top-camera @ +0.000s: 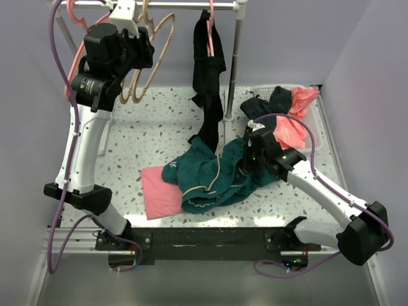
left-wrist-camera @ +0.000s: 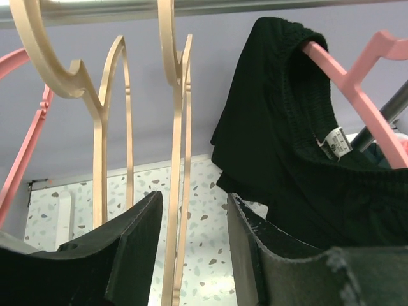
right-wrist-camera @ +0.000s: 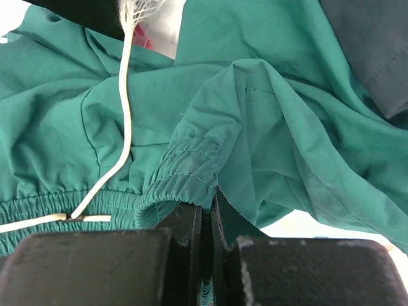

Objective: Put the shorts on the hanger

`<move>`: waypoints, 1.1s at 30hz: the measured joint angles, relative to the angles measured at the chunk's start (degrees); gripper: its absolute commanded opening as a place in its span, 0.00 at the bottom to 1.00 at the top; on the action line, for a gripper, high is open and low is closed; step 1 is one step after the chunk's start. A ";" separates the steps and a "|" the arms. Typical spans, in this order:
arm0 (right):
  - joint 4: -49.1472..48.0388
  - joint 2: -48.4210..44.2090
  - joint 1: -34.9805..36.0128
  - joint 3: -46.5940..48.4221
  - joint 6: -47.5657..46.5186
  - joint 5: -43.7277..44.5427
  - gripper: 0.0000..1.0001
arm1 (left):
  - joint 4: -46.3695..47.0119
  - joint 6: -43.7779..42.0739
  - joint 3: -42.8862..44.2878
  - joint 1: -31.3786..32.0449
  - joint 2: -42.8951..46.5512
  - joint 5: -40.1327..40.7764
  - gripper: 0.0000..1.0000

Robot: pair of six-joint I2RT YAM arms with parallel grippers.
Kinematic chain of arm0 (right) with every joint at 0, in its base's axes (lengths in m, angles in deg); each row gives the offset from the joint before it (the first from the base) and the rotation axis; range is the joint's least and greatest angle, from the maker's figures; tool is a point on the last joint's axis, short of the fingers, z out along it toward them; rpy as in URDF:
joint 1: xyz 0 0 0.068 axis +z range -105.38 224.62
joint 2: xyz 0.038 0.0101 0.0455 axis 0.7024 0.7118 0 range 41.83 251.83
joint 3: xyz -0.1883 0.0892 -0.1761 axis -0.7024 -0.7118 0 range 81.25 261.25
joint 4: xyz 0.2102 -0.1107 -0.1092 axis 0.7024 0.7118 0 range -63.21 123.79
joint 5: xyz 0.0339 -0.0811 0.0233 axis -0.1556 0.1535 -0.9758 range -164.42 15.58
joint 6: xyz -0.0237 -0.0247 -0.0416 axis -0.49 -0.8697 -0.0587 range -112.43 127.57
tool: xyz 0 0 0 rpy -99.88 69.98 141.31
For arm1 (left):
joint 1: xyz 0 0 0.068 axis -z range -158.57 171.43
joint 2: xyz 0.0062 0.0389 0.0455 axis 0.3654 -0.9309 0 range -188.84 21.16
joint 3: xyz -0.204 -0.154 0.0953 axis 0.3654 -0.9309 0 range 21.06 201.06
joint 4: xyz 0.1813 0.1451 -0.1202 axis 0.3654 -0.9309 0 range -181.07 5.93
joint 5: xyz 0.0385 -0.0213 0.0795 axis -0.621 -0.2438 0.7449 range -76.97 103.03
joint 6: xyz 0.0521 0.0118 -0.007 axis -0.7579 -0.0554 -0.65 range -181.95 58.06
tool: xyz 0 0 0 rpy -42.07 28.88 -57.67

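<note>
Middle of the table: my right pincer (right-wrist-camera: 207, 204) is clamped tight on the waistband of the one pair of shorts (top-camera: 204, 178), heaped to its left. Far-left corner: the hanger (left-wrist-camera: 180, 191) hangs upright on the rail (left-wrist-camera: 287, 5), lined up between my left pincer's (left-wrist-camera: 194, 201) half-open, empty fingers, so that arm's nearer. Two tan hangers, two pink hangers (left-wrist-camera: 19, 159).

A black garment (top-camera: 213, 64) is hanging from the rail (top-camera: 185, 5) (on a pink hanger (left-wrist-camera: 366, 113)); a pink cloth (top-camera: 156, 191) is lying flat.

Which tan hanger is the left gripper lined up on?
The tan hanger nearer the black garment: it lines up with the left gripper's open gap. The other tan hanger passes behind a finger.
</note>
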 measured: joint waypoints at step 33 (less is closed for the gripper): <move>-2.29 1.55 0.00 -0.68 -1.60 -1.46 0.00 | 10.43 -4.07 -15.80 0.00 2.80 2.43 0.00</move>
